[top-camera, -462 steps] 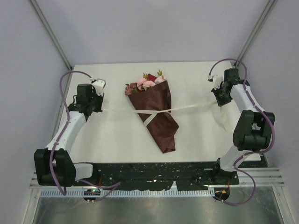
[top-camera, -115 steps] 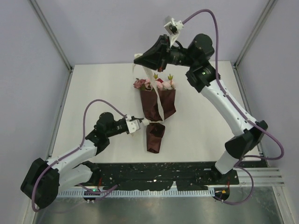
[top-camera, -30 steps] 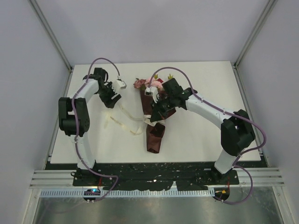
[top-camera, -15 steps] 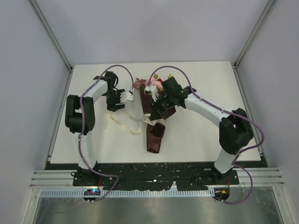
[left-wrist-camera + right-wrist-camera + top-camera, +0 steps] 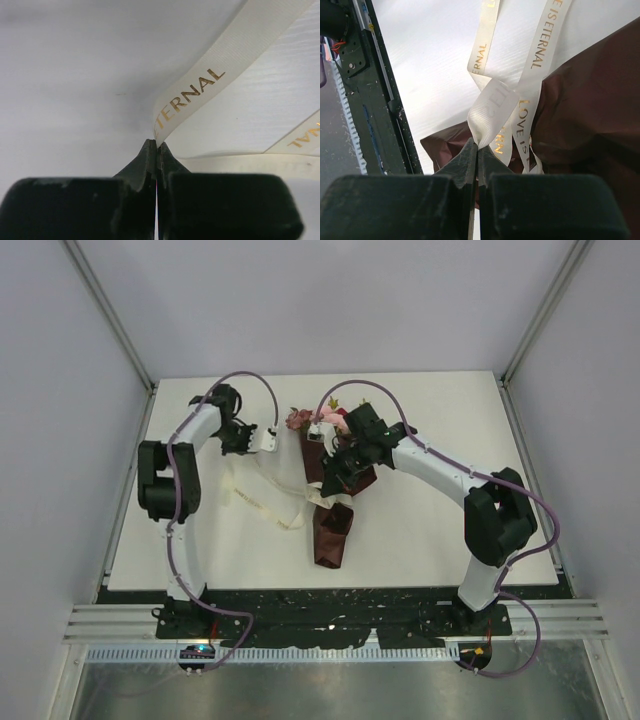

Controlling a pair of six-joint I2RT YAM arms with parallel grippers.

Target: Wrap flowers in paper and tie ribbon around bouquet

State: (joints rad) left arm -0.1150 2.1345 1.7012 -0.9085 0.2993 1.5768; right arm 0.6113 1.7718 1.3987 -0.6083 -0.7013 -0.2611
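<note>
The bouquet lies mid-table: a dark maroon paper [image 5: 334, 532] cone with the pink flowers [image 5: 303, 419] at its far end. The cream ribbon [image 5: 262, 502], printed with gold letters, crosses the cone's waist and trails in loose loops to its left. My left gripper [image 5: 258, 448] is left of the blooms. In the left wrist view, the left gripper [image 5: 157, 144] is shut on a ribbon [image 5: 200, 90] strand just above the table. My right gripper [image 5: 328, 483] sits over the cone's waist. In the right wrist view, the right gripper [image 5: 478, 146] is shut on a folded ribbon [image 5: 492, 107] loop against the paper [image 5: 590, 115].
The white table [image 5: 440, 530] ends at the black base rail [image 5: 340, 605] in front. Grey walls and metal posts close in the back and sides. The right arm's purple cable arches above the bouquet's flower end.
My left gripper moved back toward the table's far edge and closed on a ribbon strand. The right gripper stayed shut on its ribbon loop, now almost still.
</note>
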